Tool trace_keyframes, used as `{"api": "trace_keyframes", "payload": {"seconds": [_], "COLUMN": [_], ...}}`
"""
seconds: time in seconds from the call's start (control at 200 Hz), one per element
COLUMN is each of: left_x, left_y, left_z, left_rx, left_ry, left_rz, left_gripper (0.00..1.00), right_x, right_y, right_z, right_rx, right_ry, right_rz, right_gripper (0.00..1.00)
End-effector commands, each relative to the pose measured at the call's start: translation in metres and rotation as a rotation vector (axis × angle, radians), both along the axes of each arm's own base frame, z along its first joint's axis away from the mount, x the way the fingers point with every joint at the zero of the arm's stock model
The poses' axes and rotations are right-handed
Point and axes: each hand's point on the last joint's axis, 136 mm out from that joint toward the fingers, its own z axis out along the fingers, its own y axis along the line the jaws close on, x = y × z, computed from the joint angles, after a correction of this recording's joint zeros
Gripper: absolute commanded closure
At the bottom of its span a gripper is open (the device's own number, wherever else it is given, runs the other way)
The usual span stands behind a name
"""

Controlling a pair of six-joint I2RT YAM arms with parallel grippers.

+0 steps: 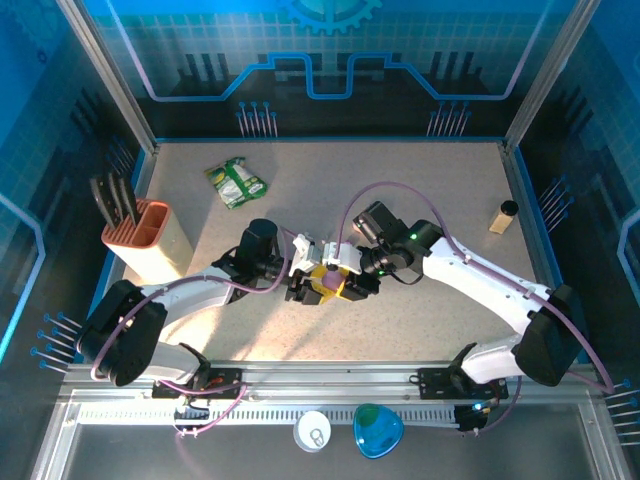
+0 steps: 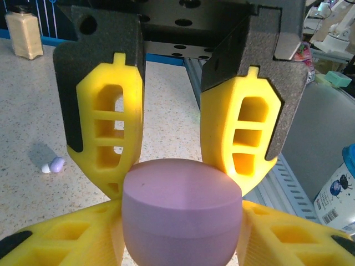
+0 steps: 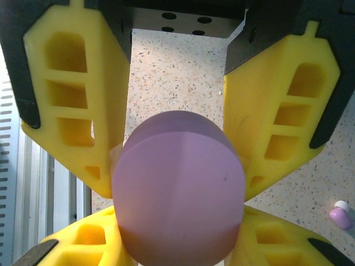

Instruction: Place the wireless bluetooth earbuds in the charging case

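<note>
A rounded purple charging case point(image 1: 328, 281) is held above the middle of the table between both grippers, and its lid looks closed. My left gripper point(image 1: 306, 281) is part open around it from the left. From the right, my right gripper point(image 1: 352, 279) is shut on the other end point(image 3: 177, 235). In each wrist view the opposite gripper's yellow fingers point(image 2: 108, 127) point(image 3: 283, 111) reach the case from above. One tiny lavender and white earbud point(image 2: 54, 164) point(image 3: 340, 215) lies on the speckled tabletop, apart from the case.
An orange knife block point(image 1: 150, 238) stands at the left. A green packet point(image 1: 236, 182) lies at the back. A small tan bottle point(image 1: 503, 216) point(image 2: 23, 33) stands at the right. A white round tub point(image 1: 313, 431) and a blue object point(image 1: 378, 430) sit below the front rail.
</note>
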Motion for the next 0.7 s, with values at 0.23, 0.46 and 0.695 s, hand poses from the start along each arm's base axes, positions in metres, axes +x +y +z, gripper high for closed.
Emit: {"api": "trace_keyframes", "payload": {"seconds": [0.23, 0.46, 0.695], "left_x": [-0.008, -0.006, -0.008], "left_y": [-0.004, -0.004, -0.003], "left_z": [0.003, 0.002, 0.005], "left_rx": [-0.018, -0.008, -0.021], "left_ry": [-0.037, -0.017, -0.031], "left_rz": [-0.061, -0.057, -0.06], "left_gripper": [0.53, 0.64, 0.64], "right_x": [-0.003, 0.002, 0.019], "right_y": [0.013, 0.011, 0.002], "right_z": [0.012, 0.013, 0.016], "right_rx": [0.045, 0.044, 0.103], "right_ry": [0.018, -0.001, -0.038], "right_rz": [0.019, -0.012, -0.112], "right_gripper": [0.71, 0.59, 0.29]}}
